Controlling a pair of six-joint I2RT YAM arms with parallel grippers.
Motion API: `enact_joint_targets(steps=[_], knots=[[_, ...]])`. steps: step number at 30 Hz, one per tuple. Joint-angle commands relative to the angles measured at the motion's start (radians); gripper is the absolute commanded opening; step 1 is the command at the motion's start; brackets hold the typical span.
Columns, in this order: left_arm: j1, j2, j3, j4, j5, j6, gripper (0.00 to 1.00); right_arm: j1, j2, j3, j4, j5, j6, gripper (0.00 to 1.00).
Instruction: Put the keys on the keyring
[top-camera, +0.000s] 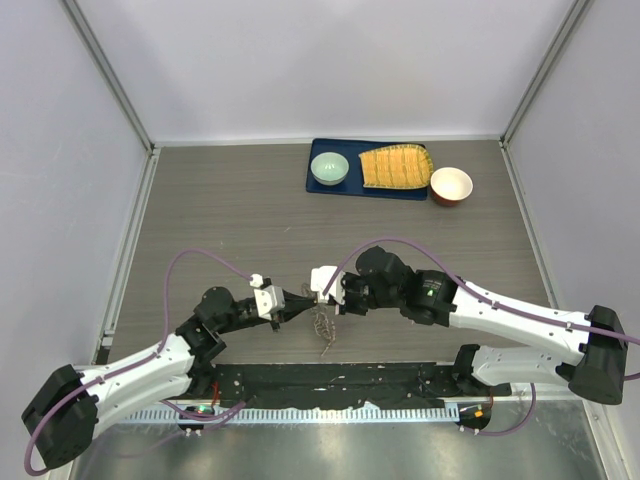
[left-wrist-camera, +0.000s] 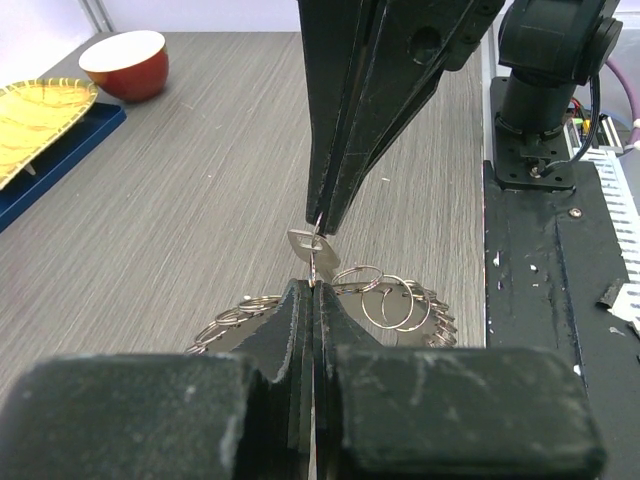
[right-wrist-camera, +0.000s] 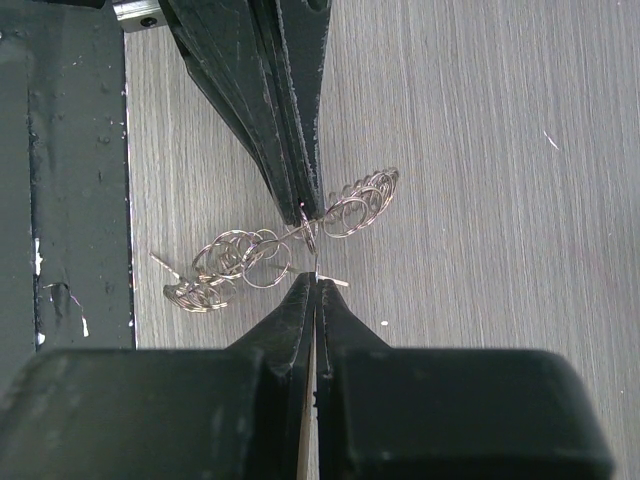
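Note:
Both grippers meet tip to tip well above the table, near its front edge. My left gripper (top-camera: 308, 305) (left-wrist-camera: 313, 285) is shut on one thin loop of the keyring (left-wrist-camera: 395, 295) (right-wrist-camera: 240, 258), a chain of many small wire rings that hangs down. My right gripper (top-camera: 326, 298) (right-wrist-camera: 316, 279) is shut on the small silver key (left-wrist-camera: 302, 241) (right-wrist-camera: 338, 285), which it holds right against that pinched loop. In the left wrist view the right gripper (left-wrist-camera: 322, 222) comes in from above. In the right wrist view the left gripper (right-wrist-camera: 308, 208) does the same.
At the back of the table lies a blue tray (top-camera: 325, 188) with a pale green bowl (top-camera: 329, 167) and a yellow ridged dish (top-camera: 396, 166). A red bowl (top-camera: 451, 185) (left-wrist-camera: 128, 62) stands beside it. A black base plate (top-camera: 330, 380) runs along the near edge.

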Motion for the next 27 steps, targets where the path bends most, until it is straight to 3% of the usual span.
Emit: enact_joint_targets(steps=[1,27], knots=[[-0.004,-0.002,0.024,0.083,0.018,0.003,0.00,0.007,-0.017,0.003,0.051,-0.015,-0.013,0.01],[-0.003,-0.004,0.024,0.088,0.030,-0.003,0.00,0.007,0.014,0.014,0.031,-0.041,-0.016,0.01]])
